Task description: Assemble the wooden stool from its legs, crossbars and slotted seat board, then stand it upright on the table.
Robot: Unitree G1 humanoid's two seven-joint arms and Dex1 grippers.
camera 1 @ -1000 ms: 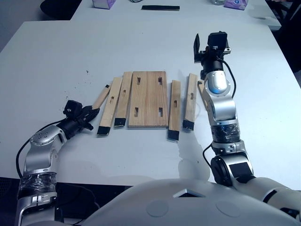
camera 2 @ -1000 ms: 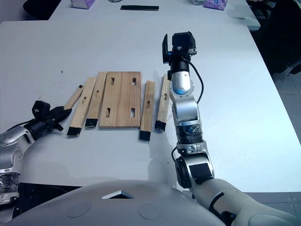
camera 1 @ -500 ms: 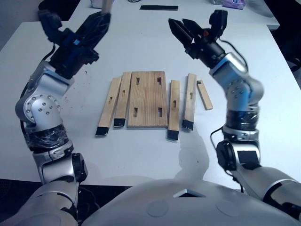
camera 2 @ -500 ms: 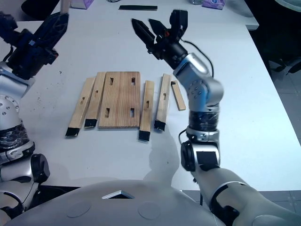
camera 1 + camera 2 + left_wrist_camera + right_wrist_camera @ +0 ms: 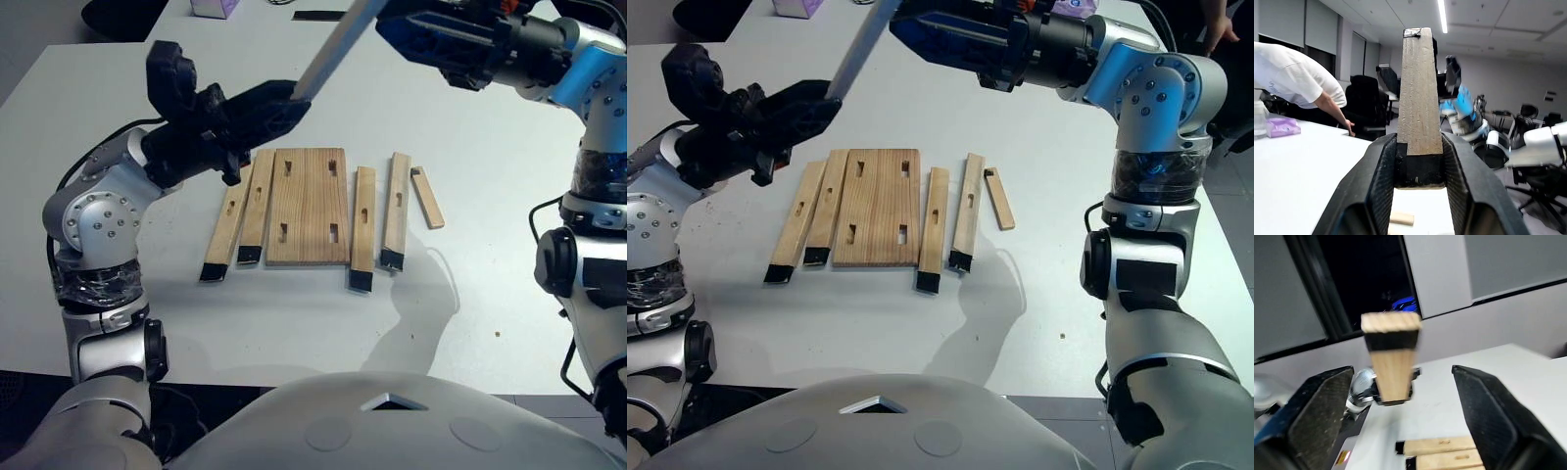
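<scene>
- Left gripper: we see its fingers clenched on the black-tipped end of a wooden bar, one finger pressed to each side.
- The bar is off the table, raised over the far left part of the layout. It slants up, away and to the right from the left gripper, towards the right gripper.
- Right gripper: released, fingers spread wide. In the right wrist view we see the bar's free end between them, with a gap on both sides and no contact. It is held high over the far side of the table, its tips pointing left.
- Slotted seat board: flat on the white table, near the middle, four slots facing up.
- Left of the board: two legs side by side, the inner one just beside the board's left edge. Their black tips are at the near end.
- Right of the board: two more legs, parallel to the board, black tips also at the near end.
- Short crossbar: flat, just right of the rightmost leg, slightly angled.
- Far edge of the table: a small purple box and a flat black strip, well apart from the stool parts.
</scene>
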